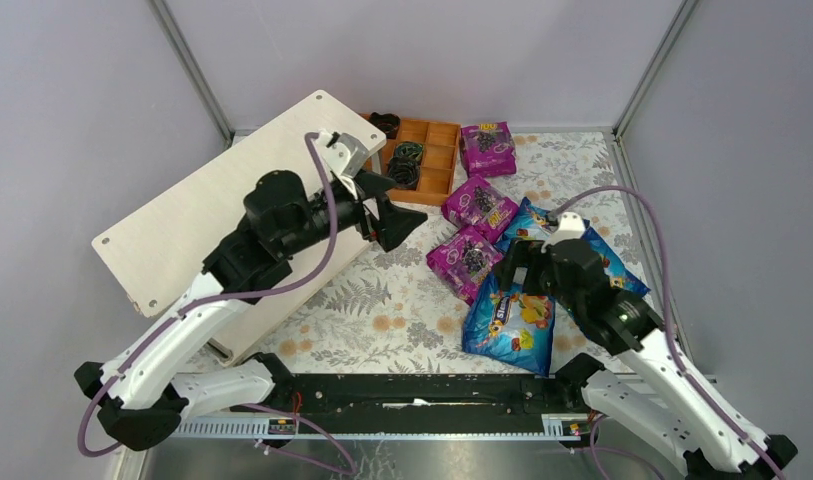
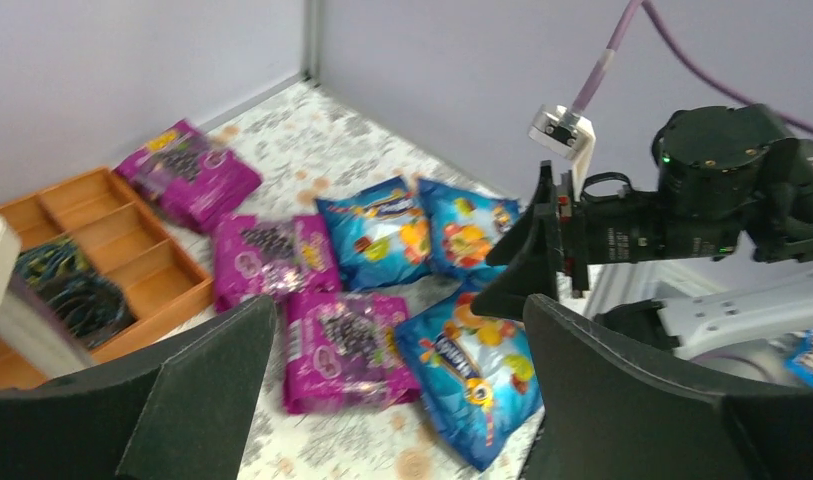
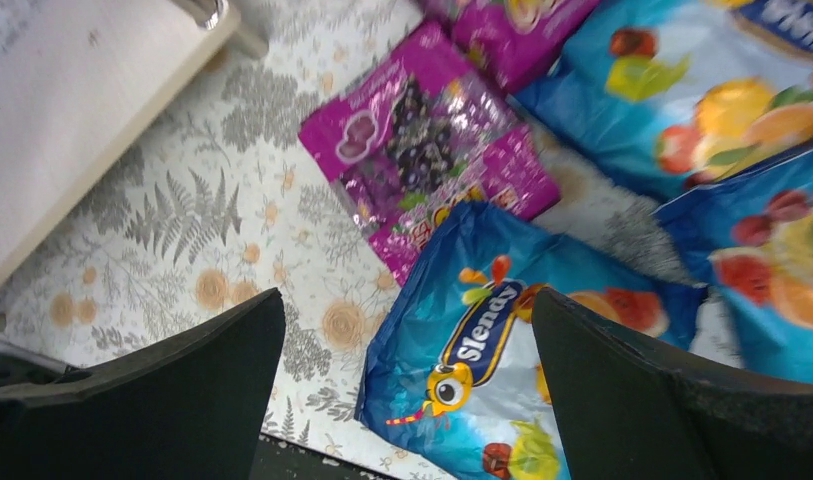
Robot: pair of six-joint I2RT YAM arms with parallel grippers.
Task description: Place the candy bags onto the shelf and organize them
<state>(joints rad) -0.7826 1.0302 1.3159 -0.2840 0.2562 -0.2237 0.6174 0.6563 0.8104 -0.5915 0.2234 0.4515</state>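
Several candy bags lie on the floral table right of centre: purple ones point(image 1: 487, 148), point(image 1: 479, 205), point(image 1: 465, 260) and blue ones point(image 1: 512, 325), point(image 1: 532, 222). The pale wooden shelf point(image 1: 212, 210) stands slanted at the left. My left gripper point(image 1: 392, 205) hovers open by the shelf's right end, facing the bags; its wrist view shows a purple bag point(image 2: 347, 350) and a blue bag point(image 2: 477, 375) between its empty fingers. My right gripper point(image 1: 522, 268) is open well above the nearest blue bag point(image 3: 482, 370), holding nothing.
An orange-brown compartment tray point(image 1: 427, 160) with black coiled rings point(image 1: 406, 165) sits at the back, touching the shelf's far corner. Grey walls close in on three sides. The black rail point(image 1: 412, 390) with the arm bases runs along the near edge.
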